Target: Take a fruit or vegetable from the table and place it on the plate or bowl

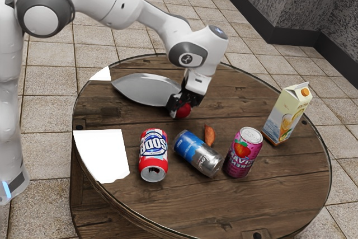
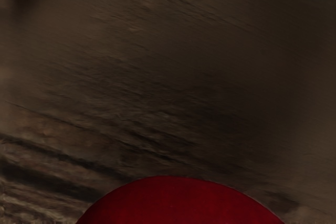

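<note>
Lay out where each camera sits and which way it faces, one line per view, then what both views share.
Exterior view: raised beside the arm, looking down across the round dark wooden table; it shows the white arm coming in from the upper left, jaws closed on the small red round fruit beside the silver plate.
Wrist view: mounted on the hand, facing down at the tabletop, with the fruit just beneath.
Shared: the red fruit and the wooden tabletop.

Glossy white arm (image 1: 128,6) with grey joint caps, ending in a white gripper with black fingers (image 1: 180,104).
</note>
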You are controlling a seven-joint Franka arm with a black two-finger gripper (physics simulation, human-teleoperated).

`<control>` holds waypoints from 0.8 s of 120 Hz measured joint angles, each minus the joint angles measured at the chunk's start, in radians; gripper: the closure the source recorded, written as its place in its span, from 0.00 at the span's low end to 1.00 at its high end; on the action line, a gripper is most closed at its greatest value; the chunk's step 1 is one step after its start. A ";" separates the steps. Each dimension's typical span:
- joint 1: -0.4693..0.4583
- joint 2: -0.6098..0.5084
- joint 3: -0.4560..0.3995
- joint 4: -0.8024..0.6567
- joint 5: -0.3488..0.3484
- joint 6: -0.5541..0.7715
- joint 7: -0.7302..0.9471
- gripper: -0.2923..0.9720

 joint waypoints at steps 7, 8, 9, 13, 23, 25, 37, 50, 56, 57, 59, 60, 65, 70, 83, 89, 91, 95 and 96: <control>0.000 -0.003 -0.001 0.003 0.000 0.002 -0.001 0.62; 0.000 -0.004 -0.001 0.004 0.000 0.003 -0.002 0.62; 0.000 -0.005 -0.001 0.005 0.000 0.003 -0.002 0.62; 0.000 -0.009 -0.002 0.010 0.001 0.003 -0.002 0.63; 0.000 -0.035 -0.002 0.024 0.001 0.001 -0.004 0.64; 0.000 -0.041 -0.002 0.027 0.001 -0.001 -0.004 0.64; 0.000 -0.079 -0.002 0.035 0.001 -0.009 -0.005 0.67; -0.035 -0.155 0.036 -0.009 0.003 -0.019 -0.007 0.70; -0.045 -0.174 0.053 -0.025 0.003 -0.023 -0.007 0.68; -0.044 -0.176 0.054 -0.027 0.003 -0.023 -0.007 0.67; -0.045 -0.179 0.059 -0.030 0.003 -0.024 -0.007 0.66; -0.045 -0.180 0.062 -0.032 0.003 -0.025 -0.007 0.66; -0.042 -0.185 0.081 -0.037 0.002 -0.028 -0.007 0.65; -0.029 -0.187 0.099 -0.039 0.001 -0.030 -0.006 0.65; 0.019 -0.188 0.136 -0.043 0.000 -0.034 -0.002 0.64; 0.035 -0.188 0.140 -0.043 0.000 -0.035 0.000 0.64; 0.037 -0.188 0.140 -0.043 0.000 -0.035 0.000 0.64; 0.037 -0.188 0.141 -0.044 -0.001 -0.036 0.001 0.64; 0.036 -0.188 0.142 -0.044 -0.001 -0.036 0.001 0.64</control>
